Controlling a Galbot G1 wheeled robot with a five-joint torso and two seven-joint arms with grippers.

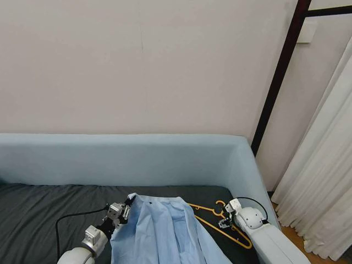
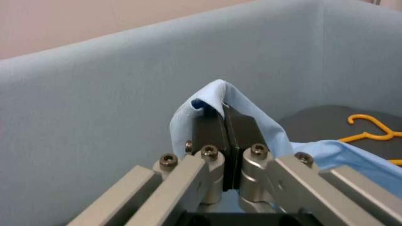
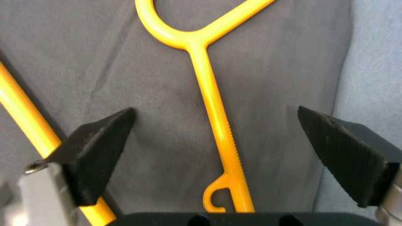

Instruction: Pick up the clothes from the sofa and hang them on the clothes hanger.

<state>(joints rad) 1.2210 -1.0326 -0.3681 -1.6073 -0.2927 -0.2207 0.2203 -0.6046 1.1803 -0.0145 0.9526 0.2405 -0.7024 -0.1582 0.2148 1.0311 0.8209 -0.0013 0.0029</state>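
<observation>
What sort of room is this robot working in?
Probably a home living room: a pale blue sofa against a plain wall, white curtains beside it, and a blue shirt with an orange hanger on the seat.

Head high, wrists close (hanger (image 3: pixel 213 117) perhaps shared)

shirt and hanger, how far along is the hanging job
Done: the left gripper is shut on a fold of the blue shirt. In hand: the right gripper hangs open above the yellow hanger, which lies flat on the dark sofa seat. Left: gripping the hanger and getting the shirt onto it.
</observation>
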